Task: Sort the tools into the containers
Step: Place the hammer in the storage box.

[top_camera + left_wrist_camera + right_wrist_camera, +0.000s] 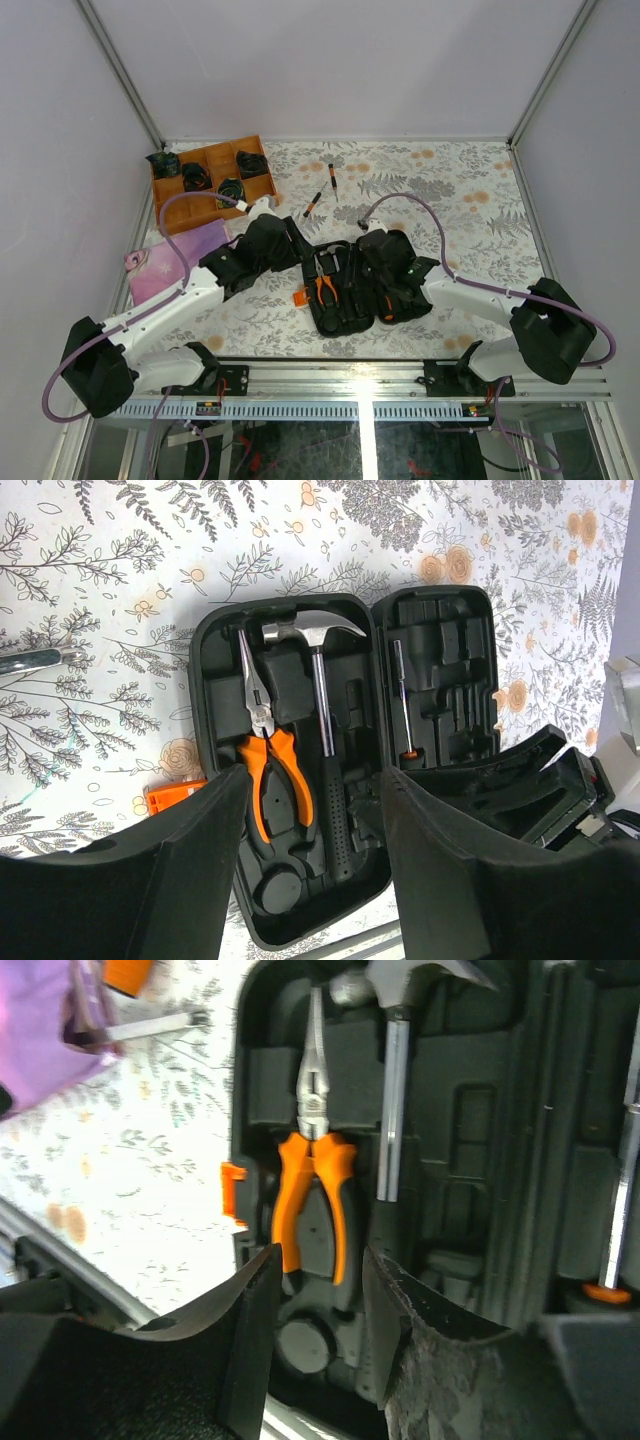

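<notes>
A: Looking from the top: seeing the black zip tool case (pixel 345 305) spread open like a book, just below the centre of the floral tabletop (pixel 470 220).
B: Confirming from the left wrist. Spotting orange-handled pliers (pixel 270 770) seated in the left half, and a steel-headed hammer (pixel 322 695) slotted just to their right, head toward the top of the frame.
A: And the right half?
B: Picking out one thin driver (pixel 401 700) lying lengthwise in a slot, orange collar at its lower end.
A: Checking the left claw (pixel 315 785) now: parted wide, gripping nothing, hanging over the far end of the case.
B: Turning to the right claw (pixel 320 1258): fingers apart with a narrower gap, holding nothing either, poised above the pliers' handles.
A: Noting a small orange tab (pixel 233 1188) poking out at the case's left edge.
B: Back to the top view, above the case: catching a short orange-and-black driver (pixel 333 180) loose on the tabletop, and a second loose driver (pixel 313 204) slanted just to its lower left, close but apart.
A: Upper left: reading an orange-brown wooden tray (pixel 185 212) with dark items in several compartments, too small to name.
B: And a purple sheet (pixel 165 265) just below that tray.
</notes>
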